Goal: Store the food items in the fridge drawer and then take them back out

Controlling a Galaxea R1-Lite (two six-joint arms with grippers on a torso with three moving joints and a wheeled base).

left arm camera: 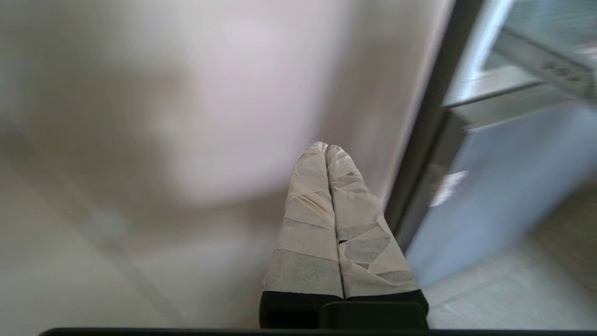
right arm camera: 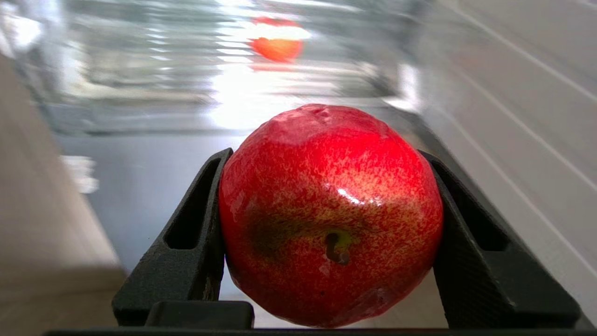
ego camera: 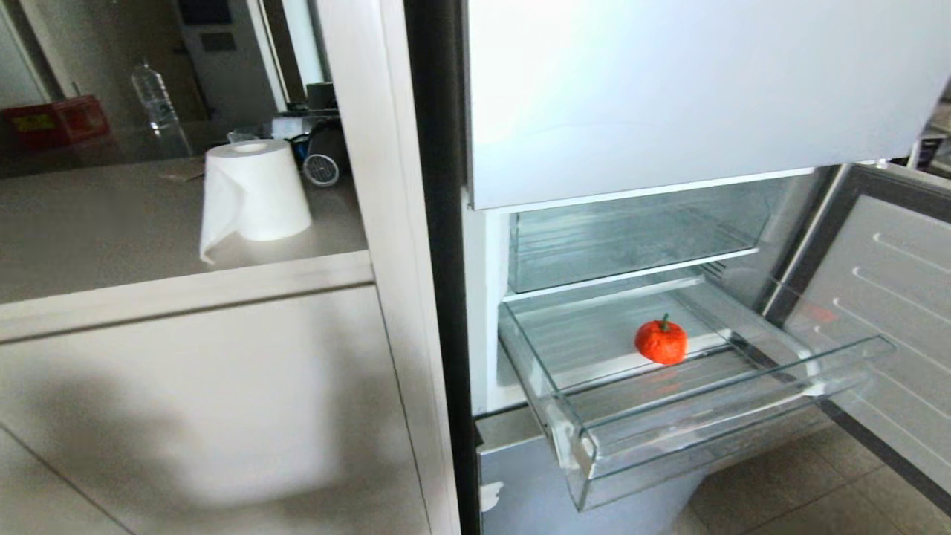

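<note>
Still risky: right end effector (right arm camera: 329,224) clamped around glossy red apple (right arm camera: 330,214); could slip and roll beside lumpy orange-red fruit (ego camera: 660,341) in fridge drawer (ego camera: 713,423). Left end effector (left arm camera: 326,151) closed, empty.

A wide drawer of clear, glossy plastic (ego camera: 713,416) with a ribbed floor is seen holding a lumpy, matt orange-red fruit (ego camera: 660,341). A glossy, speckled red apple (right arm camera: 331,214) is gripped by rough-textured black plastic fingers (right arm camera: 186,261). Paper-like tape is wrapped around the left gripper (left arm camera: 326,148).
</note>
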